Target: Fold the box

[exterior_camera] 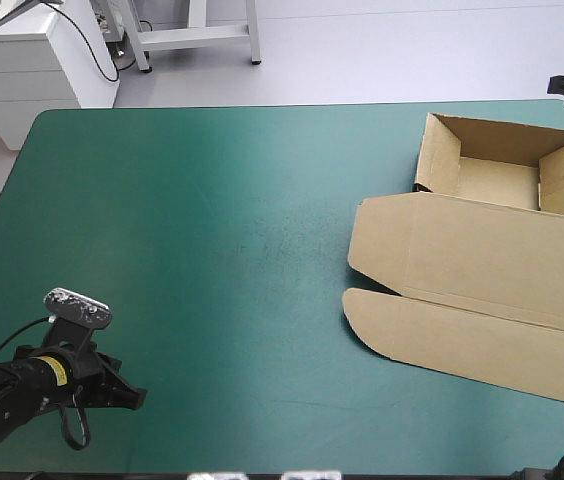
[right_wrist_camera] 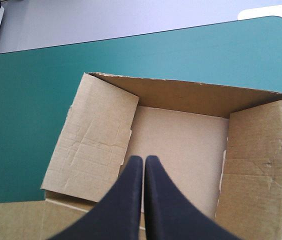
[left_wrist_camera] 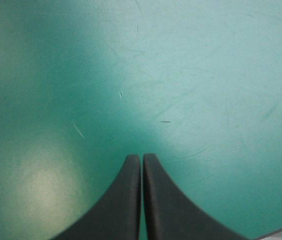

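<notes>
Left gripper (left_wrist_camera: 141, 157) clenched and empty, low over the teal-green surface (exterior_camera: 212, 260) by its near-left corner, right gripper (right_wrist_camera: 142, 159) clenched too, hovering above the open tray of the brown box (exterior_camera: 482, 265), walls raised, lid lying flat toward the near edge, all at the surface's right side.

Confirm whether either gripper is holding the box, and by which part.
Nothing is held. The left gripper is shut over the bare table; the right gripper is shut over the open tray of the box, with no board in it.
</notes>
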Motion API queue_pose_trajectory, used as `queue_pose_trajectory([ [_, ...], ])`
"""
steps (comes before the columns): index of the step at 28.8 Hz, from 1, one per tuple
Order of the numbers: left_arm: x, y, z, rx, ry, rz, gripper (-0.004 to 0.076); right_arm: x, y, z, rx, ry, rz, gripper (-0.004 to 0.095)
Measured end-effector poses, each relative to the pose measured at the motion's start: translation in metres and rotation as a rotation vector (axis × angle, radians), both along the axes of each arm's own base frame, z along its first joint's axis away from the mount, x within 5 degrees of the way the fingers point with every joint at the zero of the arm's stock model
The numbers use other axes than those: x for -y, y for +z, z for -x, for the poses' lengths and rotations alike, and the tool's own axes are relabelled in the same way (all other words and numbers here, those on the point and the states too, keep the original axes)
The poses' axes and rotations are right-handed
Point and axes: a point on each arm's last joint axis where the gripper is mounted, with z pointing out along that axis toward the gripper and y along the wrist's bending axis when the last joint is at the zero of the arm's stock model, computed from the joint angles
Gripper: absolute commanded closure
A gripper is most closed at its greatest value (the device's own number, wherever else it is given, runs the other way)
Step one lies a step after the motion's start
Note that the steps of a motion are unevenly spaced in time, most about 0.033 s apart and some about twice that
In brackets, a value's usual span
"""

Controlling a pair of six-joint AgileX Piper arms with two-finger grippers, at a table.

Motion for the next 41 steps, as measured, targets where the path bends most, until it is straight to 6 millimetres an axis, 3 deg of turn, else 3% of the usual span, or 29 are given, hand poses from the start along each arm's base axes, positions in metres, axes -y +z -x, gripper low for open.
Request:
queue_pose_trajectory([
  [4,0.0,0.001,-0.001,0.01,0.0,0.005,0.0731,-0.043,0.012,0.032,0.0,0.108,0.088,0.0925],
  [10,0.0,0.001,-0.001,0.01,0.0,0.006,0.0731,-0.094,0.011,0.081,-0.008,0.261,0.117,0.0925],
  [13,0.0,0.001,-0.001,0.01,0.0,0.006,0.0731,-0.114,0.007,0.111,-0.012,0.325,0.115,0.0925],
  [17,0.0,0.001,-0.001,0.01,0.0,0.006,0.0731,-0.134,-0.014,0.148,-0.054,0.409,0.107,0.0925],
  [25,0.001,0.001,-0.001,0.018,-0.001,0.01,0.0731,-0.139,-0.072,0.22,-0.133,0.48,0.145,0.0925],
  [30,0.003,0.002,-0.001,0.026,-0.003,0.038,0.0731,-0.137,-0.106,0.254,-0.154,0.486,0.175,0.0925],
  [35,0.004,-0.004,-0.001,0.011,-0.007,0.053,0.0731,-0.135,-0.132,0.289,-0.067,0.465,0.203,0.0926],
  [41,0.004,-0.028,0.002,-0.051,-0.008,0.033,0.0731,-0.133,-0.153,0.317,0.103,0.414,0.228,0.0927],
])
